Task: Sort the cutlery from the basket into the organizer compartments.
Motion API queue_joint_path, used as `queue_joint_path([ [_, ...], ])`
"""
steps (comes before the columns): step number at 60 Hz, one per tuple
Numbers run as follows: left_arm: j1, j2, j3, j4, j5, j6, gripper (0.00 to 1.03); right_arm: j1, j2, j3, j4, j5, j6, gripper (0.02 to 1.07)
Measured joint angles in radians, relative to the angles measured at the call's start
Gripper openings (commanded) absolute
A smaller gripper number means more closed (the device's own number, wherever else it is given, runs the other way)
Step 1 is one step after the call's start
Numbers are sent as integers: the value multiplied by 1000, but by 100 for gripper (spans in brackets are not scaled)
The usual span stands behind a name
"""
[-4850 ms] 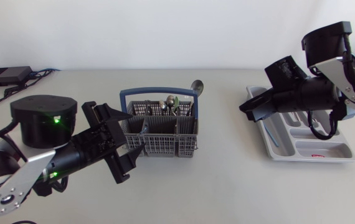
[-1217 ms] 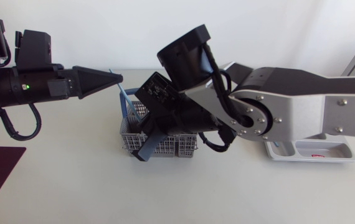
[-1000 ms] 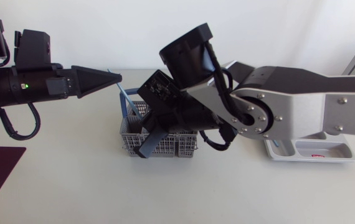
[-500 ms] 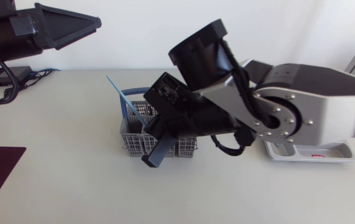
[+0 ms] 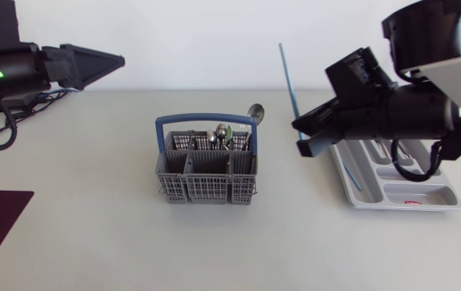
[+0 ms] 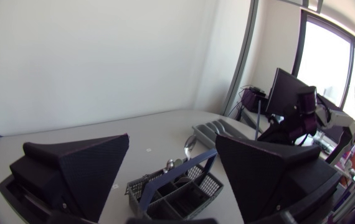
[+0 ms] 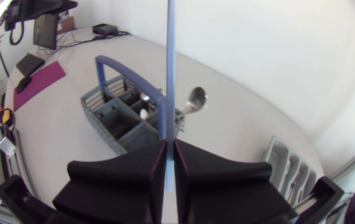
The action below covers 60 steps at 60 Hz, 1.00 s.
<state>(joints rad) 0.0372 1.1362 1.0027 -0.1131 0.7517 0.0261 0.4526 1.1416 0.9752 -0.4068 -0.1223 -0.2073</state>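
no text, number or sign can be read in any view. one candidate noted: a small red mark (image 5: 415, 202) on the floor of the front compartment of the organizer (image 5: 388, 205), seen from the head view only. it is too small to make out as letters or digits.

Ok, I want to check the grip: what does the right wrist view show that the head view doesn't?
Only the right wrist view: the right jaws pressing the blue stick from both sides. Only the head view: the stick's top end. Both: the held stick, the basket with a spoon in it, and at least a corner of the organizer.
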Motion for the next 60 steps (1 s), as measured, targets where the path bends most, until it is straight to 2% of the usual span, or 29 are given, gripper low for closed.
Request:
queue_joint_path([
  [7, -44, -24, -50, -44, -102, 107, 97, -193, -4, -18, -17, -54, -23, 8],
  [16, -92, -44, -108, -54, -196, 183, 97, -393, 34, -29, -20, -96, -49, 8],
  [25, -152, -78, -164, -55, -314, 245, 97, -517, 128, -29, -20, -102, -69, 8],
  [42, -246, -117, -248, -54, -472, 336, 97, -613, 359, 25, -48, -90, -78, 8],
  [60, -305, -161, -320, -53, -554, 395, 97, -627, 600, 166, -100, -55, -65, 8],
])
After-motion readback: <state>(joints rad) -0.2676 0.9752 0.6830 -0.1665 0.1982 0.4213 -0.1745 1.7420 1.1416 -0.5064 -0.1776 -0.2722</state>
